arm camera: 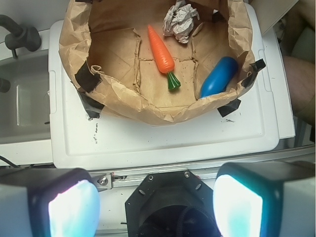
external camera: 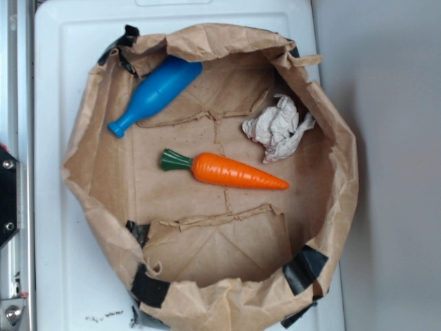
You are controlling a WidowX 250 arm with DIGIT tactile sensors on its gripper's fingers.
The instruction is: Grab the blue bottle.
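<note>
Wrist view: nothing grabbed yet, gripper (arm camera: 155, 207) fingers spread wide and empty, well back from blue bottle (arm camera: 218, 77).

A staged robot test bench is suggested rather than a home. Toy props are laid in a rolled-down brown paper bag (external camera: 103, 172) taped onto a white plastic lid (arm camera: 163, 143), and a metal rail (external camera: 17, 83) is seen along the left edge.

You see two dark grey fingers (arm camera: 54, 205) with glossy, pale cyan-white inner pads, flanking a black octagonal bench mount (arm camera: 170, 205) fastened by small silver screws.
</note>
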